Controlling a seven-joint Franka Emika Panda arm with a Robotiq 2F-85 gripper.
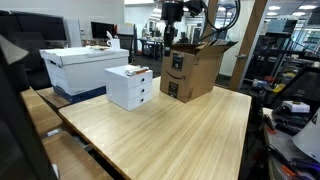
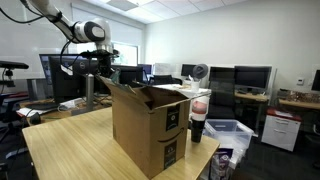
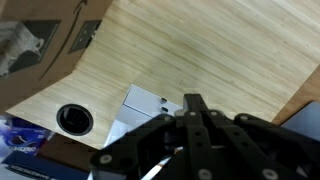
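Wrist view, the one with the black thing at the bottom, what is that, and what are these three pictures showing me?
That black thing is the fingers of the robot arm, seen from a camera on its wrist. They are shut, with nothing visible between them. The other two pictures come from cameras standing in the room. On the wooden table sit an open cardboard box and a small drawer box, with a larger white box beyond. The arm hangs close to the cardboard box.
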